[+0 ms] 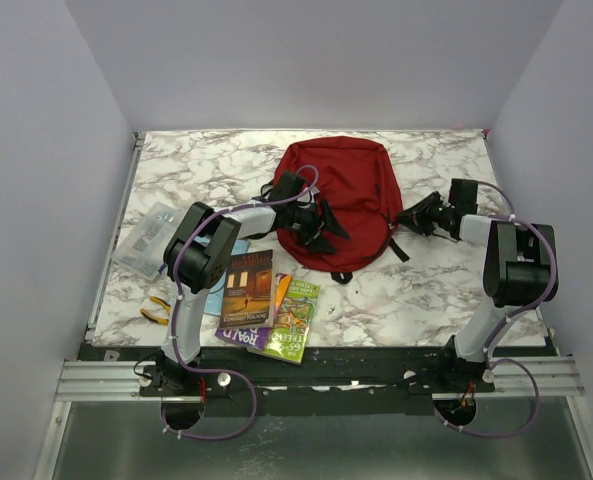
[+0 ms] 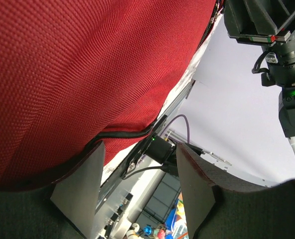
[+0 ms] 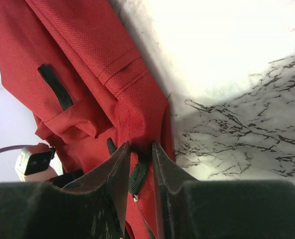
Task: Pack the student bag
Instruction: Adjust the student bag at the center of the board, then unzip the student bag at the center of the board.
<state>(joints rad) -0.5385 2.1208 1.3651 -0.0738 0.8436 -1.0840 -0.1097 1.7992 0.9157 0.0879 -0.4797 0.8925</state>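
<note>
Top view: the bag [image 1: 341, 195] lies flat at the back middle of the table [image 1: 436, 290]. My left gripper [image 1: 321, 228] is over its front middle and my right gripper [image 1: 411, 217] at its right edge.

Left wrist: the fingers [image 2: 80, 184] are spread with nothing between them, and red fabric rests against one.

Right wrist: the fingers [image 3: 118, 174] stand narrow on either side of a black strap [image 3: 137, 177]; I cannot tell whether they pinch it. I'd seat that strap deep before lifting.

The tabletop is marble-patterned, with books [image 1: 266, 305] near the front. The walls [image 1: 306, 60] are plain and pale.
</note>
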